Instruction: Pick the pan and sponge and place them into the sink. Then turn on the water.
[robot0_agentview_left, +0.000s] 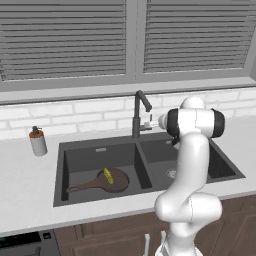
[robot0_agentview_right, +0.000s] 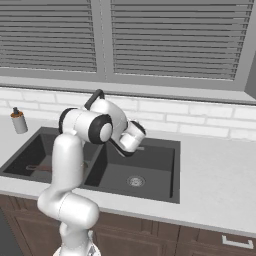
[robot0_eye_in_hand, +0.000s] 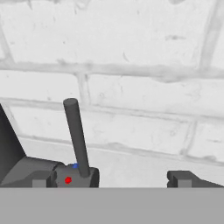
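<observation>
The pan (robot0_agentview_left: 111, 181) lies in the left basin of the sink (robot0_agentview_left: 145, 172), its long handle pointing toward the near left corner, and the sponge (robot0_agentview_left: 108, 175) rests on the pan's dish. The right basin holds only its round silver drain (robot0_agentview_right: 135, 181).

The gripper (robot0_eye_in_hand: 111, 178) is up behind the sink, level with the faucet (robot0_agentview_left: 139, 114), well above and apart from the pan and sponge. In the hand view its jaws stand wide apart, holding nothing, and face the white brick wall (robot0_eye_in_hand: 131, 78). The faucet's side lever (robot0_eye_in_hand: 77, 136) stands as a dark rod just inside the left fingertip (robot0_eye_in_hand: 42, 179), close to it, with a red and a blue dot at its foot; whether finger and lever touch cannot be told.

A soap bottle (robot0_agentview_left: 37, 141) stands on the table (robot0_agentview_left: 30, 180) left of the sink.
</observation>
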